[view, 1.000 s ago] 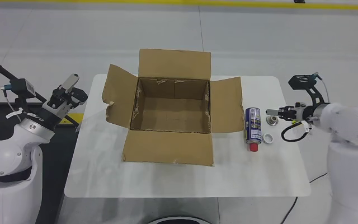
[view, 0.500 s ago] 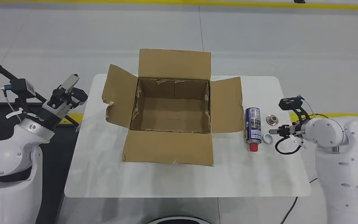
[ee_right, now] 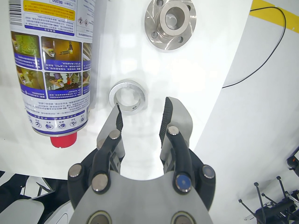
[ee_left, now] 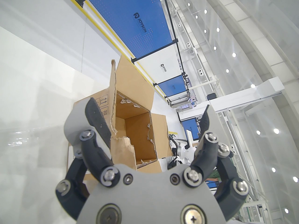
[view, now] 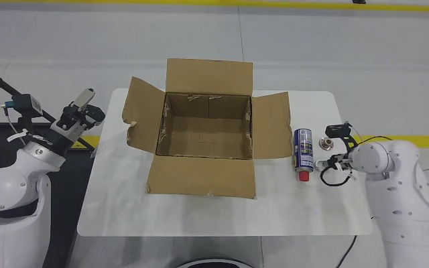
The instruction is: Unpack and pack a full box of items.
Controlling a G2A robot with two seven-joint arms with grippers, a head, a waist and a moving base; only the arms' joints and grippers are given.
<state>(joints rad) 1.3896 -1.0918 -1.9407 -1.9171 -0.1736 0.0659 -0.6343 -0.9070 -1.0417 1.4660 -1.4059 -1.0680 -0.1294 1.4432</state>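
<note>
Top view, nearest first: a white table with rounded corners stands on pale grey floor. At its right side the right gripper sits low over the tabletop. Its jaws are parted and hold nothing. In the right wrist view one fingertip overlaps the rim of a small metal ring; I cannot tell if they touch. Just left of the ring lies a spray can on its side, red nozzle toward the lower edge. A steel flange lies just above the ring. The open cardboard box fills the table's centre, flaps spread, nothing inside. The left gripper hangs off the table's left edge, jaws wide and holding nothing. A yellow line crosses the floor along the frame's top.

The can's label carries a barcode, a yellow band, small photos, hazard symbols and dense print. The box side bears handling marks. Blue panels in the room behind bear logos.
</note>
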